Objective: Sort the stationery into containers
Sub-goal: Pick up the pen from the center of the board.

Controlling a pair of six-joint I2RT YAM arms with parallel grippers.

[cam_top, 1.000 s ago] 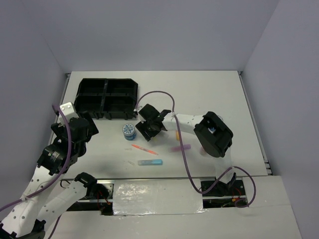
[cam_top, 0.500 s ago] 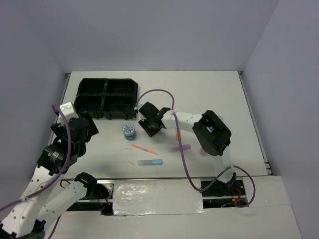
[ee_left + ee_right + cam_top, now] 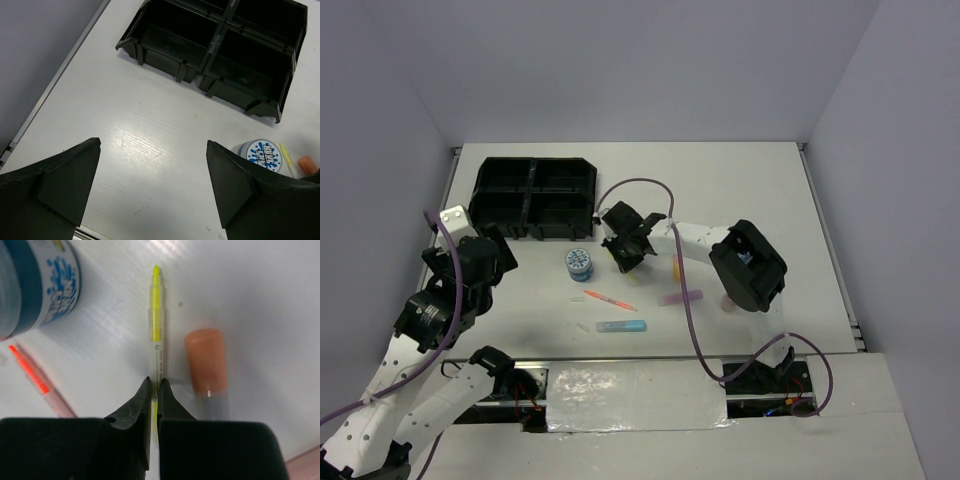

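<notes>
My right gripper [image 3: 155,382] is shut on the thin yellow pen [image 3: 156,325], which lies on the table and points away from the jaws. An orange highlighter [image 3: 206,360] lies just right of the pen. The blue-white jar stands to the left, with a pink pen [image 3: 35,377] below it. From above, the right gripper [image 3: 625,255] sits just right of the jar. My left gripper [image 3: 153,144] hovers open over bare table, nothing between its fingers. The black four-compartment tray [image 3: 220,42] lies beyond it.
In the overhead view the pink pen [image 3: 608,299], a blue highlighter [image 3: 621,326] and a purple highlighter [image 3: 681,297] lie near the front of the table. The tray [image 3: 534,195] stands at the back left. A purple cable loops over the right arm.
The right jaws have closed from wide open onto the yellow pen. The right gripper has hardly moved. The left arm has not moved.
</notes>
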